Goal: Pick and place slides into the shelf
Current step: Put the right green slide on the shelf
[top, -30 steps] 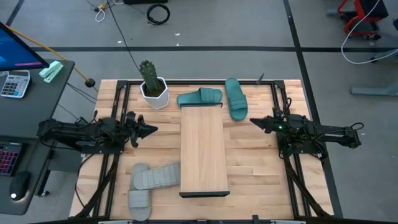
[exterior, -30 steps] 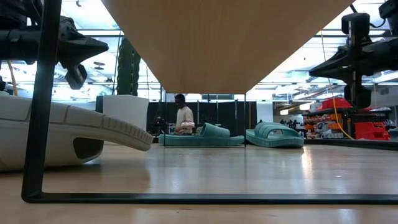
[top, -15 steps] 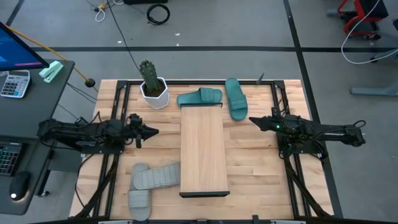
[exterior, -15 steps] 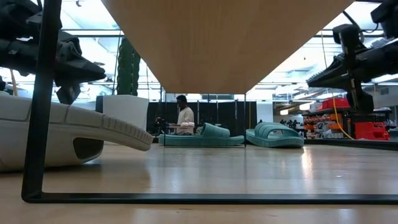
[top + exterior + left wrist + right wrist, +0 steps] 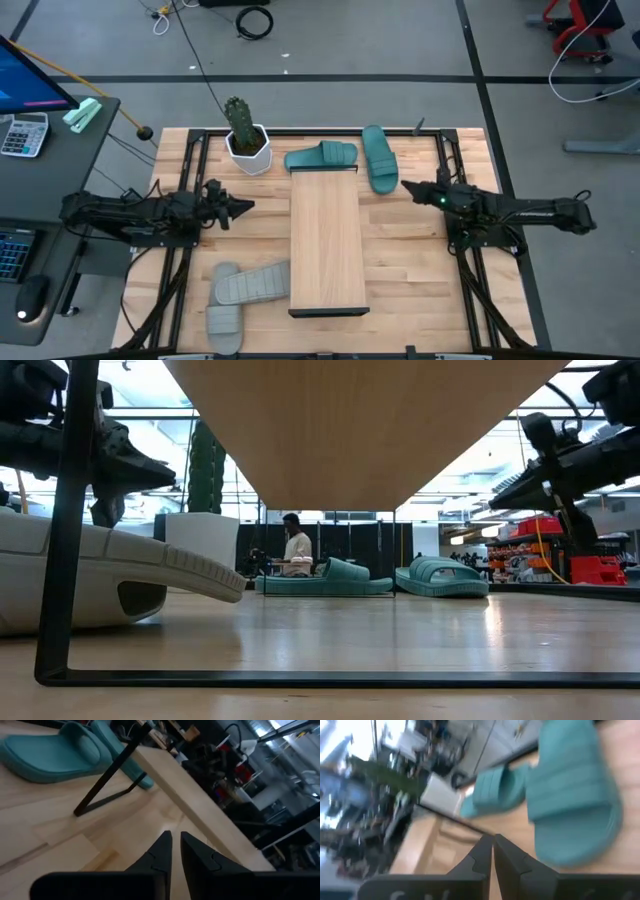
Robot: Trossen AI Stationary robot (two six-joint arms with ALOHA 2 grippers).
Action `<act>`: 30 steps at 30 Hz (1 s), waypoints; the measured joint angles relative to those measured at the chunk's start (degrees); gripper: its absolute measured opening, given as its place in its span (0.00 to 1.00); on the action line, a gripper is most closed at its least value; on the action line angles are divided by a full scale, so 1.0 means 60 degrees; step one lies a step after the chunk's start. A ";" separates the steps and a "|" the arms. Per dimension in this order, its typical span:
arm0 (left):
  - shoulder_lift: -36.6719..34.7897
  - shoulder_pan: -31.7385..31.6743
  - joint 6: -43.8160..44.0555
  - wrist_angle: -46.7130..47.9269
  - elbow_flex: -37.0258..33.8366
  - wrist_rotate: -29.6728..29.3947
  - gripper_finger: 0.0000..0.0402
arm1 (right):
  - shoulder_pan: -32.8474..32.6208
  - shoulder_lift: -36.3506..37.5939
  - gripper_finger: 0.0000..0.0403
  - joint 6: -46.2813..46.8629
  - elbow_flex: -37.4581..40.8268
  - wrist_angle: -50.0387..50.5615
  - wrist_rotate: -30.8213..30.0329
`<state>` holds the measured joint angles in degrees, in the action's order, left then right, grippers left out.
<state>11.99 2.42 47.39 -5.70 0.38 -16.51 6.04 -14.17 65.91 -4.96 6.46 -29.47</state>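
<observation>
I am seeing no readable writing. The shelf (image 5: 326, 242) is lying mid-table, its long axis running near to far. Two teal slides (image 5: 322, 157) are lying at its far end, two grey slides (image 5: 250, 283) near-left. My left pincer (image 5: 246, 206) and right pincer (image 5: 404, 186) are hovering with fingers together, holding nothing.

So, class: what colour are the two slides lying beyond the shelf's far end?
Teal-green slides, clearest in the high view.

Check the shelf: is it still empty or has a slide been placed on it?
Empty. The high view shows the shelf bare; teal slides lie beyond its far end, grey slides beside it.
</observation>
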 joint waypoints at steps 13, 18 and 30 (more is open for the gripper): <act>-0.0001 0.0000 0.0504 -0.0648 0.0000 -0.0321 0.08 | 0.1488 -0.0785 0.11 -0.3212 -0.1697 0.0270 0.1254; 0.0000 0.0000 0.0541 -0.0666 0.0000 -0.0393 0.07 | 0.2062 -0.1969 0.17 -0.4353 -0.3146 0.1529 0.1467; 0.0000 0.0000 0.0740 -0.0783 0.0000 -0.0397 0.08 | 0.4018 -0.5461 0.19 -0.3814 -0.4704 0.1989 0.3081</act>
<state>11.99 2.42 51.83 -10.39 0.38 -18.90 30.15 -46.94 43.03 -33.18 18.39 -10.98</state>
